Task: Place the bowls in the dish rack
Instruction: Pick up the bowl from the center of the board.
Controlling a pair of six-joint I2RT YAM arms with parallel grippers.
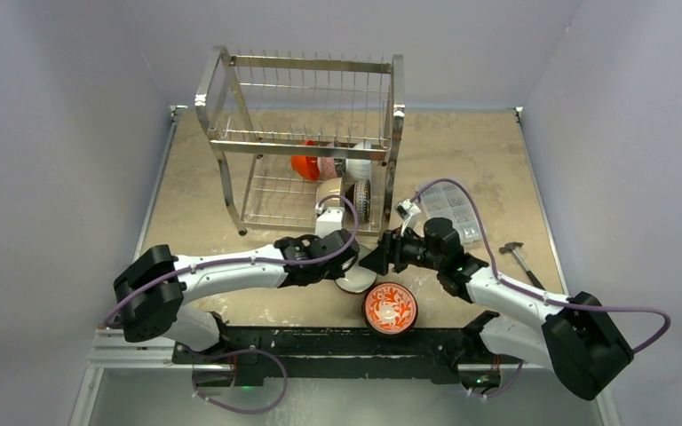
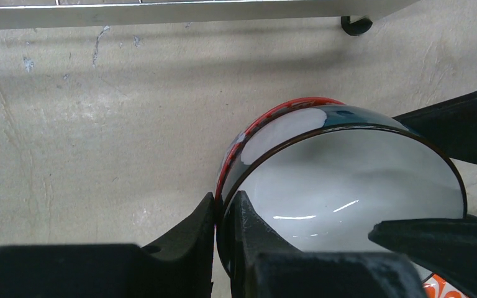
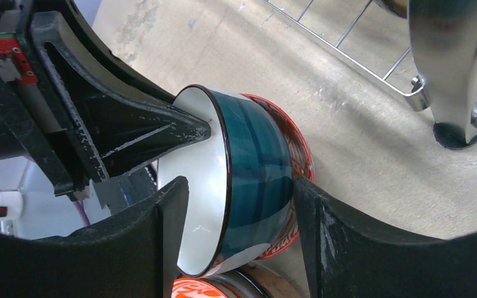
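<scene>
My left gripper (image 2: 223, 198) is shut on the rims of two nested bowls held on edge just above the table. The inner one is a blue bowl (image 3: 254, 161) with a white inside (image 2: 348, 180). The outer one is a red-and-white bowl (image 3: 298, 155). My right gripper (image 3: 239, 186) is open, one finger in front of the blue bowl's mouth and the other behind the red bowl. Another red-and-white floral bowl (image 1: 390, 307) sits on the table below them. The dish rack (image 1: 306, 64) stands behind, with an orange-red bowl (image 1: 305, 166), a white bowl (image 1: 357, 169) and a tan bowl (image 1: 329, 191) on its lower shelf.
A grey-black patterned bowl (image 1: 361, 201) stands on edge at the rack's right end. The rack's front right leg (image 3: 450, 62) is close behind my right gripper. A clear compartment box (image 1: 451, 206) and a small hammer (image 1: 522, 259) lie to the right.
</scene>
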